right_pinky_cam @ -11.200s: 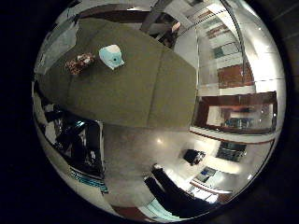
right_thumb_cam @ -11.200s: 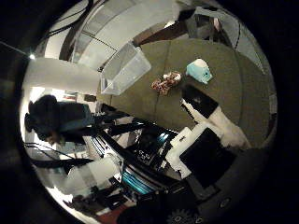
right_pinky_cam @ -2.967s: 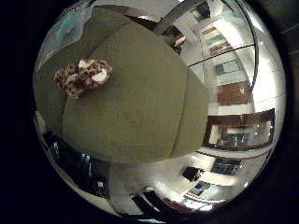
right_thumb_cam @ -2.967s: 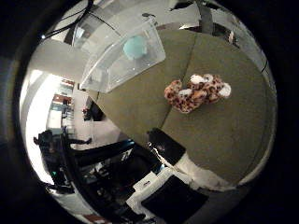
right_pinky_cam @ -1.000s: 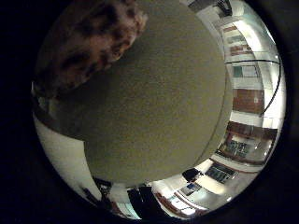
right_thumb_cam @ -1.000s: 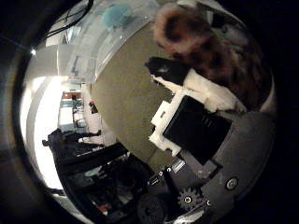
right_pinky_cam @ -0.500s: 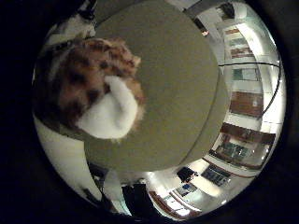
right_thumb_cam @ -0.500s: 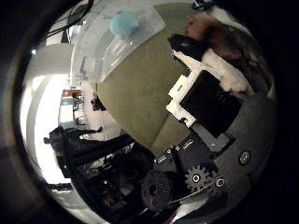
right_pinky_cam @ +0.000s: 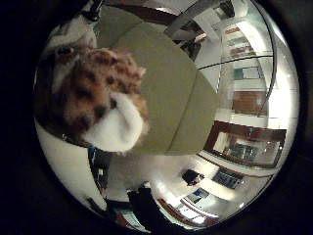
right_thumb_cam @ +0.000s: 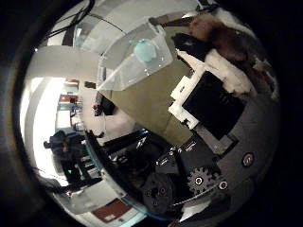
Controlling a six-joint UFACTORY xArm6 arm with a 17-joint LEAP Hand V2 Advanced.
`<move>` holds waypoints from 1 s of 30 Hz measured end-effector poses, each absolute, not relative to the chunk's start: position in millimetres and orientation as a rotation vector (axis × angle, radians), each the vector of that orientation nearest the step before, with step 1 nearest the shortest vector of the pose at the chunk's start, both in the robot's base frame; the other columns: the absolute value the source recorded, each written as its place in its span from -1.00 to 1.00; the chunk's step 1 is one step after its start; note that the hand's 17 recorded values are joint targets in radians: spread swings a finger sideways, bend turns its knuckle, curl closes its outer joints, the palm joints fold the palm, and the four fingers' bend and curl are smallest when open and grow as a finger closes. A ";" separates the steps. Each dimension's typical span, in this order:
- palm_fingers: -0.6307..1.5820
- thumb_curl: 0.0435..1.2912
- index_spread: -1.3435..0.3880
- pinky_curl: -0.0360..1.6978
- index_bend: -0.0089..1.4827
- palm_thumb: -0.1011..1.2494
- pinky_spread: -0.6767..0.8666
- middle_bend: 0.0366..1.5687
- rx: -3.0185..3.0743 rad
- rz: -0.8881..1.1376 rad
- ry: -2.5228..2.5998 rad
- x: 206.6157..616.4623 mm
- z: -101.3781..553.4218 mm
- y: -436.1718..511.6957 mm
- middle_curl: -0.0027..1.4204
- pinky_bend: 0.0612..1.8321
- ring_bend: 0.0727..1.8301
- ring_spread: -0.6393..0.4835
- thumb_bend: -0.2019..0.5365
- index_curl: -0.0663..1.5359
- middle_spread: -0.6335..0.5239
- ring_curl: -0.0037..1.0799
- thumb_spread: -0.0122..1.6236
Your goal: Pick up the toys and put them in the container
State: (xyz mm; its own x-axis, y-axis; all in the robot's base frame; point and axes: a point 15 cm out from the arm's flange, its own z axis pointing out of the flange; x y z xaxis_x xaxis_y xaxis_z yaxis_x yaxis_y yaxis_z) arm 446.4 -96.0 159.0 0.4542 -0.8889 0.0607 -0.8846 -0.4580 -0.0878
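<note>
A spotted brown plush toy [right_pinky_cam: 98, 105] with a white muzzle fills much of the little finger side view, close against my palm and above the olive-green table [right_pinky_cam: 171, 93]. My right hand [right_thumb_cam: 208, 94] has its white and black fingers curled round the same toy [right_thumb_cam: 222, 38]. A clear plastic container [right_thumb_cam: 135, 56] stands at the table's edge, apart from the hand. Inside it lies a pale teal toy [right_thumb_cam: 144, 49].
The table's far edge [right_pinky_cam: 195, 142] drops to a glossy floor with furniture and a glass-walled room beyond. Beside the container, dark equipment and the arm's base [right_thumb_cam: 142, 170] crowd the space below the table.
The toy, once lying on the table, is now held in my hand and lifted off the surface. The view has tilted and the container now shows nearer and larger.
</note>
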 end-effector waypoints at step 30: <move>0.67 -0.07 0.33 -0.06 0.63 0.72 -0.37 0.70 -2.596 -0.161 1.038 415.7 274.6 320.0 -0.16 0.45 0.57 -0.15 -0.49 -0.13 -0.06 0.07 0.33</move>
